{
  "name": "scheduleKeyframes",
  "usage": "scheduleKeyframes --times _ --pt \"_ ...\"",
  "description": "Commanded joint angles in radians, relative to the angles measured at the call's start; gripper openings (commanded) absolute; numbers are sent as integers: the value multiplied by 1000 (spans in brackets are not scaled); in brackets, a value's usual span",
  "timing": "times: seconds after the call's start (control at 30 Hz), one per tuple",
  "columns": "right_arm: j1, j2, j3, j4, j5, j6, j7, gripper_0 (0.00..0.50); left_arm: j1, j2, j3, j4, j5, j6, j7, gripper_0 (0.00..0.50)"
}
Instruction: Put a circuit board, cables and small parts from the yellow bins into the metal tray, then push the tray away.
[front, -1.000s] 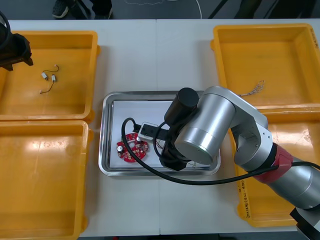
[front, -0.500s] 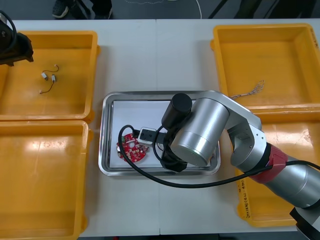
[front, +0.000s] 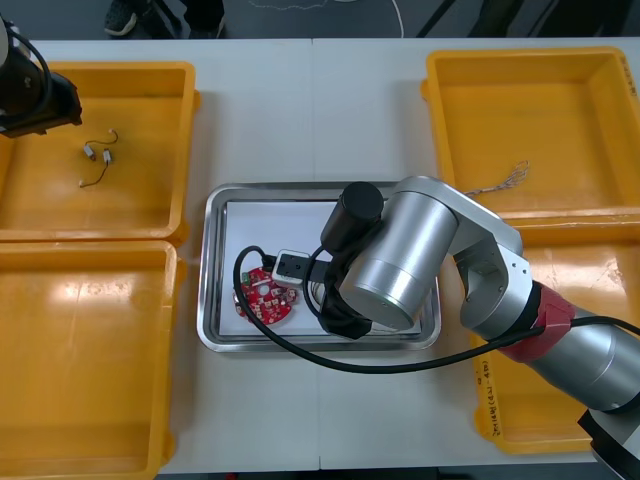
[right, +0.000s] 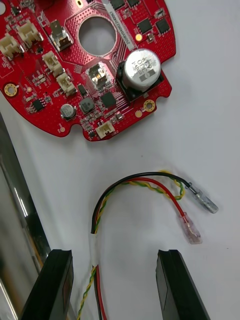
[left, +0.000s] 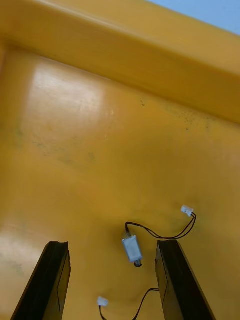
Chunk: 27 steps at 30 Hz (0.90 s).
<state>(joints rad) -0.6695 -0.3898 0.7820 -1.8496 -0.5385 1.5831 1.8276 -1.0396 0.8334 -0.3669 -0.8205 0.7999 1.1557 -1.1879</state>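
Left wrist view: small metal part (left: 131, 248) between the wide-open fingers of the left gripper (left: 112, 245), far left yellow bin (left: 100, 125).
Part lies on the bin floor under the gap, nearer one finger than the other, long axis roughly along the fingers, thin black wires (left: 165, 234) trailing off; left arm is nearer, so likely the next pick. Right gripper (right: 115, 260) low over the metal tray (right: 10, 200), fingers wide, holding nothing; red and yellow cable (right: 135, 192) loose on the white floor, running through the gap, circuit board (right: 85, 65) just beyond. Writing: print on the board's silver cylinder (right: 142, 70), not legible.
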Motion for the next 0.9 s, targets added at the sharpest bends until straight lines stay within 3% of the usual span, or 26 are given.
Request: scheduleKeyframes --times 0.03,0.3,0.7,0.9 --pt "-50 16 -43 -11 -23 9 50 488 -57 -45 2 46 10 -57 -73 500" --pt "-85 17 -156 -13 -104 107 50 491 -57 -74 0 87 4 -65 -73 500" --pt "-151 16 -331 -16 -133 314 18 500 -57 -83 0 126 -4 -73 -76 500" --pt "-179 12 -446 -16 -144 337 -14 500 -57 -88 0 138 -7 -73 -81 500"
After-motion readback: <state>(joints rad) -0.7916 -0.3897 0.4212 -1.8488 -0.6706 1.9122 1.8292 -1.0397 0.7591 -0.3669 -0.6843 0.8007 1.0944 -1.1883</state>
